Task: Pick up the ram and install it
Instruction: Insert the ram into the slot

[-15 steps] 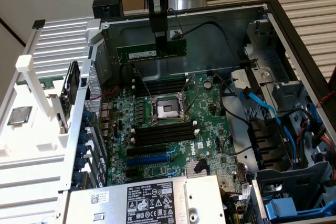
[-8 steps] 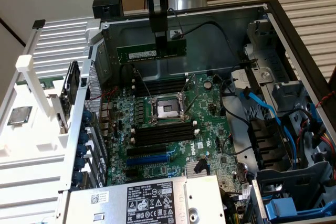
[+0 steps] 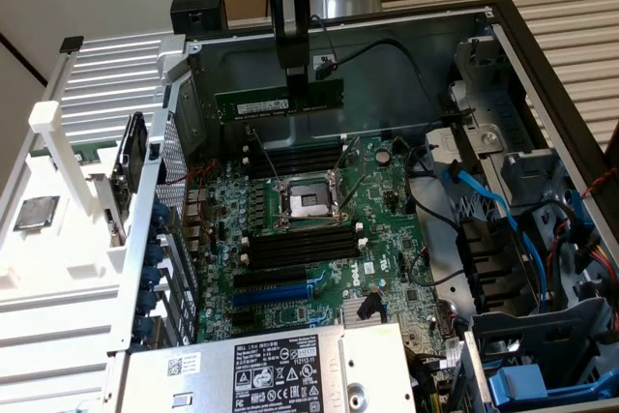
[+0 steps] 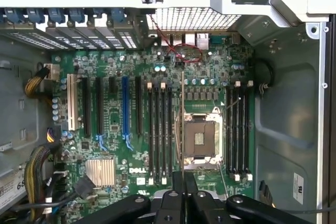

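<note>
The ram (image 3: 253,105) is a long green stick held level and edge-down above the far end of the motherboard (image 3: 387,200). My gripper (image 3: 293,87) hangs straight down and is shut on its top edge near the middle. In the wrist view the ram (image 4: 182,121) appears edge-on as a thin line running out from my gripper (image 4: 178,178). It passes between the black memory slots (image 4: 157,129) and the processor socket (image 4: 202,137). Another bank of slots (image 4: 237,129) lies on the socket's other side. In the exterior view the stick hovers over the far slots (image 3: 300,157).
The open computer case (image 3: 503,36) walls in the board. Blue and black cables (image 3: 484,210) fill the exterior view's right. A power supply (image 3: 271,365) lies at the front. A white stand (image 3: 58,142), a dark upright card (image 3: 129,166) and a square silver chip (image 3: 36,212) are at the left.
</note>
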Robot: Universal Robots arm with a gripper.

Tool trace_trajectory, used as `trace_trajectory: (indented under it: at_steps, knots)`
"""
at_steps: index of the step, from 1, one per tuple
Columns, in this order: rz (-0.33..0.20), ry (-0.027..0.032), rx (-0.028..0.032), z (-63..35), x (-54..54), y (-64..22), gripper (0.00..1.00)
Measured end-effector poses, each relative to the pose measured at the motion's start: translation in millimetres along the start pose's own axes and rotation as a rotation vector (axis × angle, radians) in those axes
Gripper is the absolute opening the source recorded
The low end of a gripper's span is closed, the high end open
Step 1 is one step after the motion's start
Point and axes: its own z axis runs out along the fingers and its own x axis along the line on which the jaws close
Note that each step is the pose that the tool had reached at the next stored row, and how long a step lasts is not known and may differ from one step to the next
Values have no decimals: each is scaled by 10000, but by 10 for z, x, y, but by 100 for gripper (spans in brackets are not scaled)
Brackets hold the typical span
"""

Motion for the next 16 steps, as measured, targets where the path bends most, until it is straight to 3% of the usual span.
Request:
trace_trajectory:
  at_steps: [3, 7, 10, 16]
  knots:
    - [4, -101, -2, 11, 26, -1, 12]
    - [4, -108, -7, 19, 30, -5, 12]
    - [4, -109, -27, 86, 31, -78, 12]
    - [4, -107, -33, 194, 34, -81, 12]
